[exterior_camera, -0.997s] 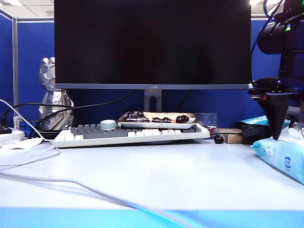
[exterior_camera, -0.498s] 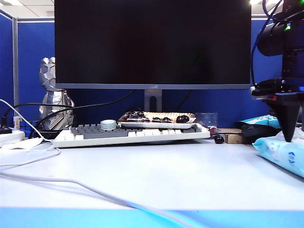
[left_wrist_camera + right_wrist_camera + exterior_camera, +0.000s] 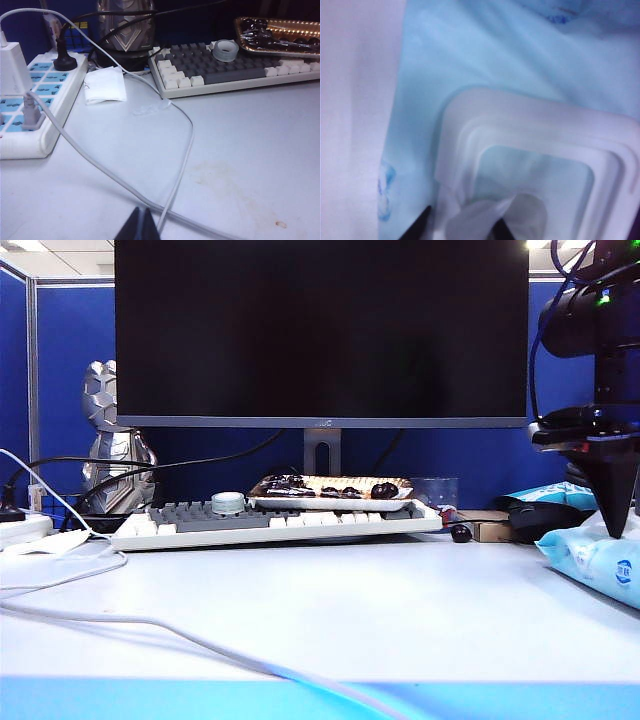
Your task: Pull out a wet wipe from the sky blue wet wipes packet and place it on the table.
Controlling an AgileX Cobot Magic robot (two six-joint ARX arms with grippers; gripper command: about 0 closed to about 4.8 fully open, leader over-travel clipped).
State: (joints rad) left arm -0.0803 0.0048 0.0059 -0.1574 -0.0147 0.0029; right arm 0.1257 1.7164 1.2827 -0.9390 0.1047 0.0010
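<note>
The jaws of the left gripper (image 3: 141,226) look pressed together, with nothing between them; only their dark tips show at the edge of the left wrist view. This gripper hangs low over the wide pale grey-white table (image 3: 250,150), well apart from the task's things, probably because this arm has no part in the pull. Just ahead of its tips a thin grey cable (image 3: 186,145) loops across the table. Farther ahead to one side sits a white power strip with blue sockets (image 3: 30,100), and to the other side a long grey and white keyboard (image 3: 220,70).

The right gripper (image 3: 612,525) points straight down onto the large soft sky blue wet wipes packet (image 3: 605,562), which lies on the table directly under it. Its jaws stand partly apart, one on each side of the crumpled white wet wipe (image 3: 475,220) that rises from the packet's white plastic opening frame (image 3: 530,150). I cannot tell if they grip it. The wipe sticks up so that it can be pinched.
</note>
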